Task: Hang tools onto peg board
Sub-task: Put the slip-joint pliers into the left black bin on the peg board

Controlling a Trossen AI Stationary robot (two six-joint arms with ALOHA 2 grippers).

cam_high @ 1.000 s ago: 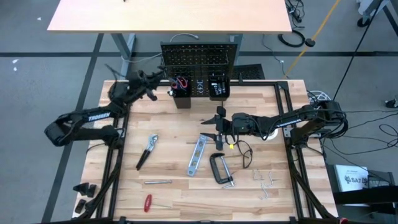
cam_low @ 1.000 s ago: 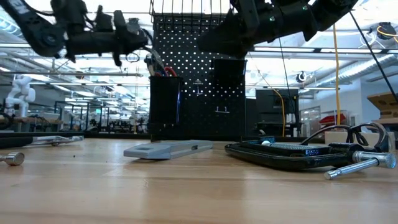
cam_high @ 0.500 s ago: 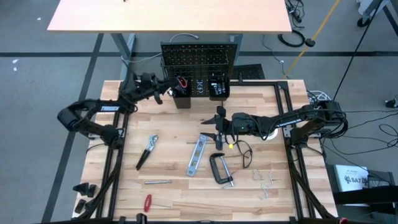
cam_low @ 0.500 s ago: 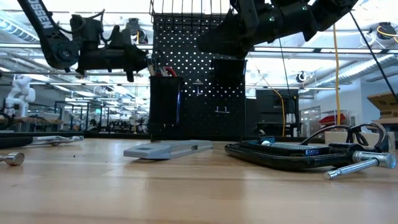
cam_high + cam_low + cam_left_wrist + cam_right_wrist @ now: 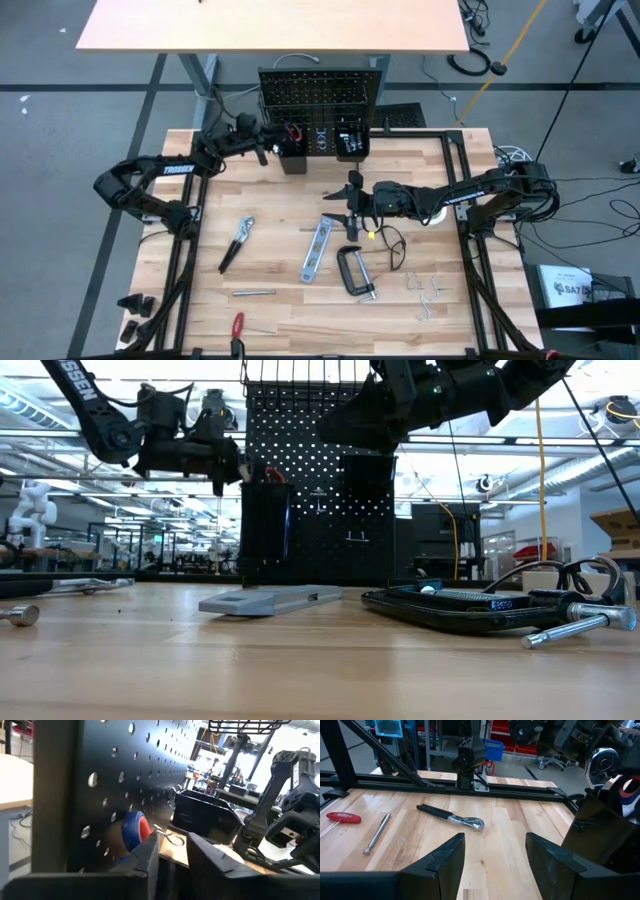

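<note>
The peg board (image 5: 320,95) stands upright at the table's far edge, with two black bins on its lower part. Red handles (image 5: 292,131) stick up out of the left bin (image 5: 291,152). My left gripper (image 5: 264,148) lies level just left of that bin's top, open, with nothing between its fingers (image 5: 150,852); a red-and-blue thing (image 5: 135,827) sits close ahead of it against the board. My right gripper (image 5: 350,195) hovers open over the table's middle. Pliers (image 5: 235,243), a level (image 5: 316,248) and a C-clamp (image 5: 355,272) lie flat on the table.
A metal rod (image 5: 254,293) and a red screwdriver (image 5: 238,325) lie near the front left. Loose hooks (image 5: 430,292) lie at the front right, and dark loops (image 5: 392,248) lie beside the clamp. The right bin (image 5: 350,142) hangs on the board.
My left gripper has travelled toward the table's right and a little down, from left of the peg board to right beside the top of the left bin. The arm has stretched out behind it. My right arm has kept still.
</note>
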